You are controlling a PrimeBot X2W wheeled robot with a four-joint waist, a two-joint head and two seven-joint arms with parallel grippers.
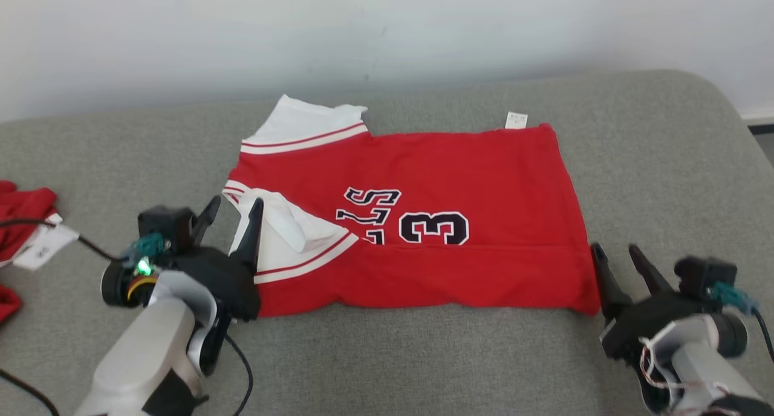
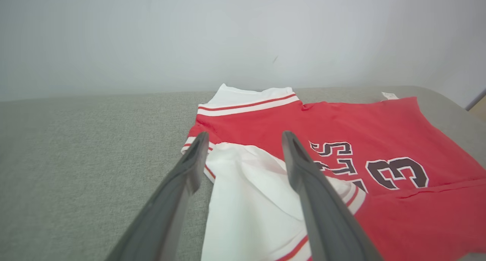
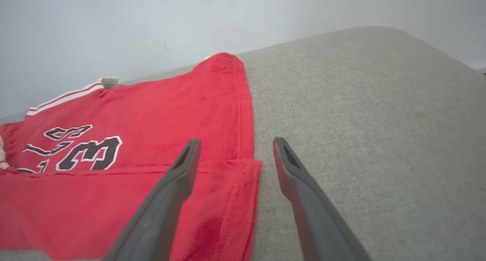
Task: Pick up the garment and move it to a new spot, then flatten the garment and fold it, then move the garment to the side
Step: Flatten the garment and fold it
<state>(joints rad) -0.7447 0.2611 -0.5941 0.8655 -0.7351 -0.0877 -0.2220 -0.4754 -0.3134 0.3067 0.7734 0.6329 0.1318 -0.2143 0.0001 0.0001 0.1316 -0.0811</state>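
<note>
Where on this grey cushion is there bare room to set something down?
The widest free patch lies right of the red jersey, up to the rounded end of the grey cushion. A bare strip also runs along the near edge, between the left claw and right claw. Crowded: the middle under the jersey, and the left edge with other red clothes.

The red jersey (image 1: 484,180) carries a large dark "3" (image 1: 433,227) outlined in white, near its middle. Just left of it stand matching letters (image 1: 370,205), cut off by a fold; "LS" can be read. The white tag (image 1: 516,120) at its far edge and the white label (image 1: 45,247) on the black cable (image 1: 24,207) at the left bear print too small to read.
</note>
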